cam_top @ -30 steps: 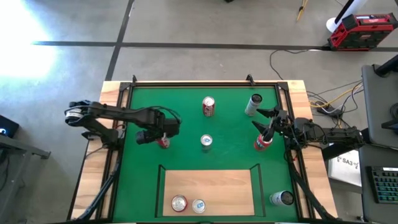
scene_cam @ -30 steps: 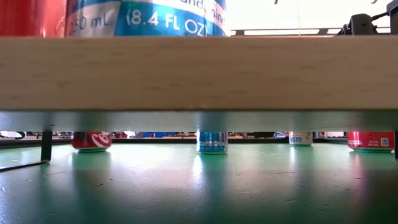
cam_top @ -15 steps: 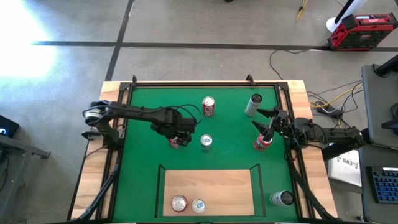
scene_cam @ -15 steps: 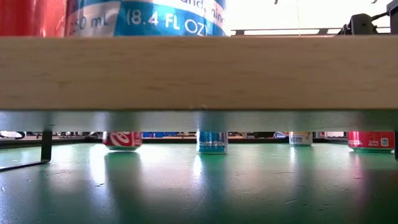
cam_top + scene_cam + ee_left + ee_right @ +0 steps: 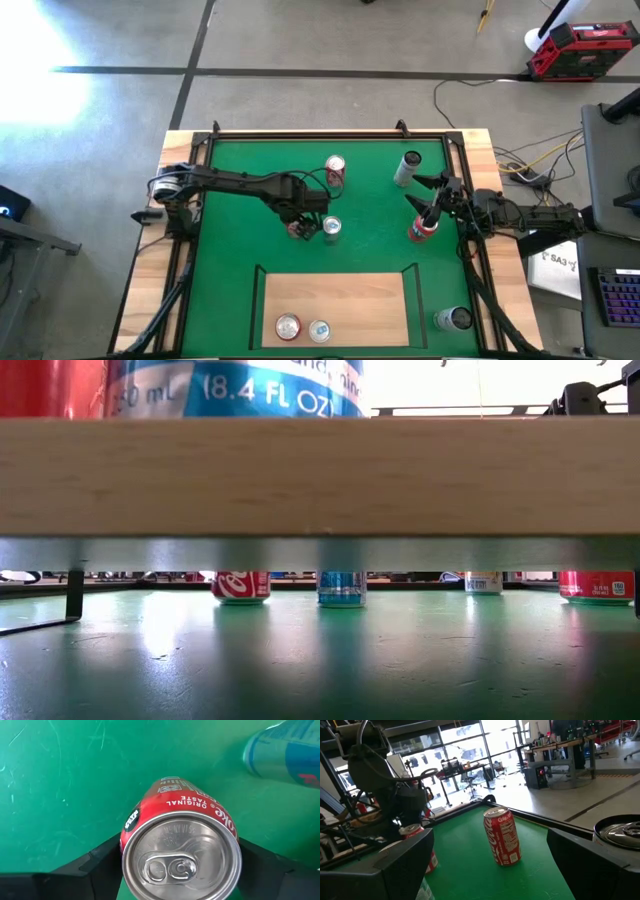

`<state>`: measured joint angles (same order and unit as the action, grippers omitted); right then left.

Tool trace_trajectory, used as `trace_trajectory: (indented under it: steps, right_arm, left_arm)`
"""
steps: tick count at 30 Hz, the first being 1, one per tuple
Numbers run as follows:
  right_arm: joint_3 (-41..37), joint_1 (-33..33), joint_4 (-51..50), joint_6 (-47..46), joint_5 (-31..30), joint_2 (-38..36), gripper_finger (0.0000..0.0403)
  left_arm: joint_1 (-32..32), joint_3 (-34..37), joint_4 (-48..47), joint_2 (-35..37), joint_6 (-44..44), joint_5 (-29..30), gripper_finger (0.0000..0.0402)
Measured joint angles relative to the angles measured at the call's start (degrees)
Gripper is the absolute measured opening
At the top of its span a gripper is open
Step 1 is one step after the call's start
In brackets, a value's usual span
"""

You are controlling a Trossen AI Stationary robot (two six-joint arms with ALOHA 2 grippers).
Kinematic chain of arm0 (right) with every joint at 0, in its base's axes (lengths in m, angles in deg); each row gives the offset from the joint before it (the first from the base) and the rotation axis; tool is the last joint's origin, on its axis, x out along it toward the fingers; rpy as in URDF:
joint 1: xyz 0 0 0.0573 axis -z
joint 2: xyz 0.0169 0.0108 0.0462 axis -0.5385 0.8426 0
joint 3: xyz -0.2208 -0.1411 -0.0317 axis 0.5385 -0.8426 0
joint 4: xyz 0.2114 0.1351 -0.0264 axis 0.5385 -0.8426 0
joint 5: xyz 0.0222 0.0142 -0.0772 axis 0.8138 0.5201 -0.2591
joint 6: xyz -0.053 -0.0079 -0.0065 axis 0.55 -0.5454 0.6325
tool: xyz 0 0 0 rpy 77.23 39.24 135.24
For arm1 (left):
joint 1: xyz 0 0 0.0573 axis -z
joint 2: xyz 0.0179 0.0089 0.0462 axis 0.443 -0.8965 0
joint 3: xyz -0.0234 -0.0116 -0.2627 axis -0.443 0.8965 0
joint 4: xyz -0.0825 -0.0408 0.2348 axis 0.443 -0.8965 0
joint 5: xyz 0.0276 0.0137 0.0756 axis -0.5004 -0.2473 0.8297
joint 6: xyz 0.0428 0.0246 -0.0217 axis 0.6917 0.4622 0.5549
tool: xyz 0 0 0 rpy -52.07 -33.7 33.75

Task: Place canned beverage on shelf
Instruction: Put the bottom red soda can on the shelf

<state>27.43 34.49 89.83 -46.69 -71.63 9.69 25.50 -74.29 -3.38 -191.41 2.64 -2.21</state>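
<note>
My left gripper [image 5: 300, 226] is shut on a red cola can [image 5: 180, 855] near the middle of the green mat [image 5: 230, 250], just left of an upright blue can [image 5: 331, 228]. The red can's base [image 5: 240, 587] shows low at the mat; whether it touches, I cannot tell. The shelf [image 5: 335, 298], a pale board with a black rail, lies at the near edge and holds a red can [image 5: 288, 326] and a blue-white can [image 5: 320, 330]. My right gripper [image 5: 418, 193] is open at the mat's right side, beside another red can [image 5: 422, 231]. My left gripper pinches the red can's upper side wall [image 5: 127, 831] between its two fingers [image 5: 100, 864], one on each side just below the rim. The fingers come from above, pointing down. The can stands upright in the hold, its top with the pull tab facing up.
A red can [image 5: 335, 170] stands upright at the far middle, and a silver can [image 5: 407, 168] stands at the far right. Another can [image 5: 452, 319] stands right of the shelf. In the low view the shelf board [image 5: 320, 475] spans the picture.
My left gripper has moved toward the table's right edge with the red can, from the mat's left part to just beside the blue can. The can has stayed upright and low over the mat.
</note>
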Motion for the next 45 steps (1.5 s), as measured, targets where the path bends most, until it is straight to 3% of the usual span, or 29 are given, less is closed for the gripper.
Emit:
trace_trajectory:
  steps: [12, 25, 33, 45]
  right_arm:
    - [0.0, 0.0, 0.0, 0.0, 0.0, 0.0, 0.0381]
    - [0.0, 0.0, 0.0, 0.0, 0.0, 0.0, 0.0381]
    - [0.0, 0.0, 0.0, 0.0, 0.0, 0.0, 0.0381]
    - [0.0, 0.0, 0.0, 0.0, 0.0, 0.0, 0.0381]
  left_arm:
    - [0.1, 0.0, 4.1, 0.0, 7.7, 1.5, 0.0309]
    - [0.1, 0.1, 4.0, 0.0, 3.6, 0.1, 0.0311]
    - [0.1, 0.3, 4.1, 0.0, -3.3, -0.3, 0.0314]
    - [0.4, 0.3, 4.1, 0.0, -11.4, -0.6, 0.0393]
